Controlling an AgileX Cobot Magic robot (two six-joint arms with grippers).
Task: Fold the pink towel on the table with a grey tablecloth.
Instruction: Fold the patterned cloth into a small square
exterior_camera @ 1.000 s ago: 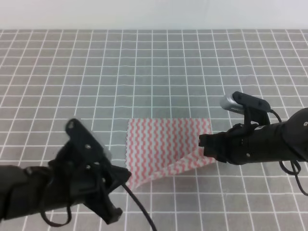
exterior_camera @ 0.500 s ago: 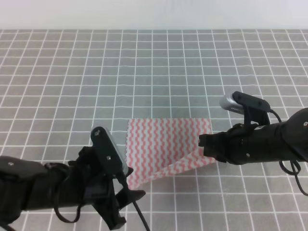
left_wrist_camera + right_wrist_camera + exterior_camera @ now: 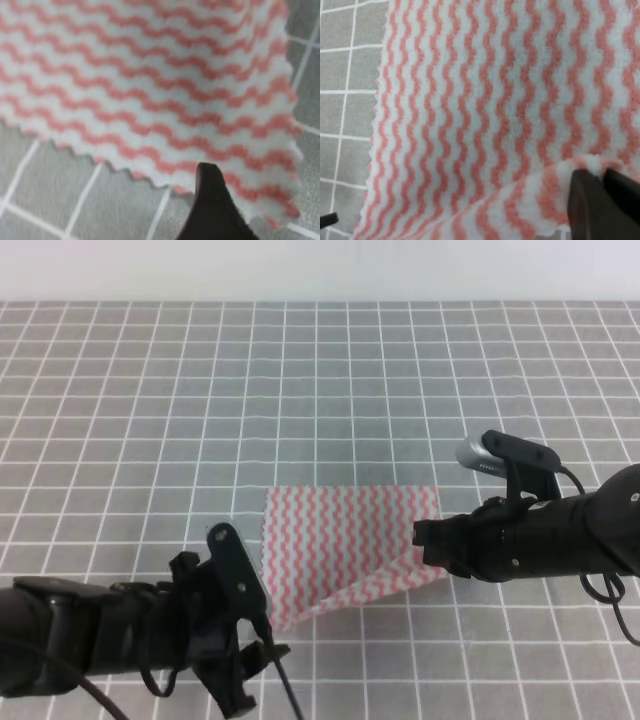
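Grey cloth with a grid of thin white lines covers the table (image 3: 320,390) from edge to edge. Near the front middle lies the pink towel (image 3: 340,540), striped in pink and white waves, its far edge flat and its near right corner lifted off the cloth and drawn inward. The right gripper (image 3: 425,540) pinches that raised corner; in the right wrist view its two dark fingers (image 3: 587,205) sit closed on a fold of the fabric. The left gripper (image 3: 262,640) sits low by the towel's near left corner. In the left wrist view only one dark fingertip (image 3: 212,200) shows against the scalloped edge, so I cannot tell whether this pincer is open or closed.
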